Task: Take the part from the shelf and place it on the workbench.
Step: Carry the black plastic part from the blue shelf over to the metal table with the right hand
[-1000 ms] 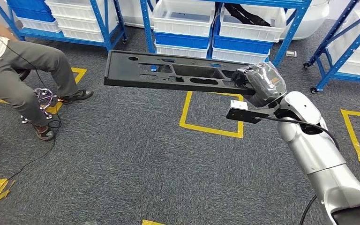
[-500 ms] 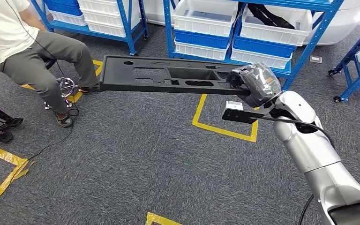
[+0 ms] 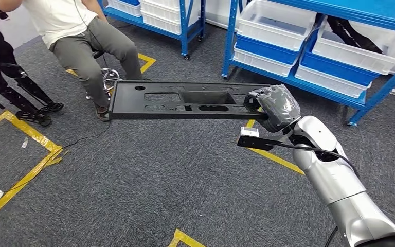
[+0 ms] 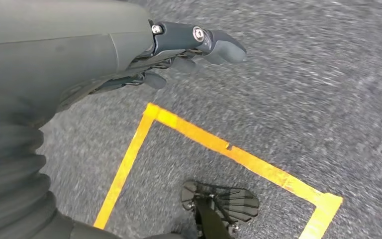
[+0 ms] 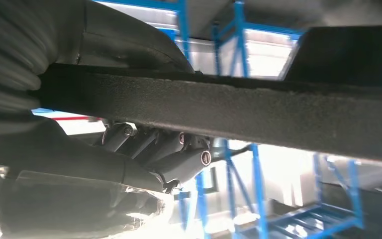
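The part is a long black flat panel [image 3: 180,100] with several cut-outs, held level above the carpet. My right hand [image 3: 273,106] grips its right end, the silver arm reaching in from the lower right. In the right wrist view the panel's edge [image 5: 229,107] crosses the picture with my fingers [image 5: 179,159] wrapped under it. My left hand [image 4: 179,45] hangs over the grey carpet, fingers extended and holding nothing.
A person [image 3: 82,36] sits on a stool at the far left, close to the panel's free end. Blue shelves [image 3: 308,46] with white and blue bins stand behind. Yellow tape lines [image 3: 25,154] mark the grey carpet. A humanoid robot's black legs [image 3: 15,98] stand at left.
The whole view has swung, so the shelves have slid right and the seated person has come closer to centre. My right hand keeps its grip on the panel.
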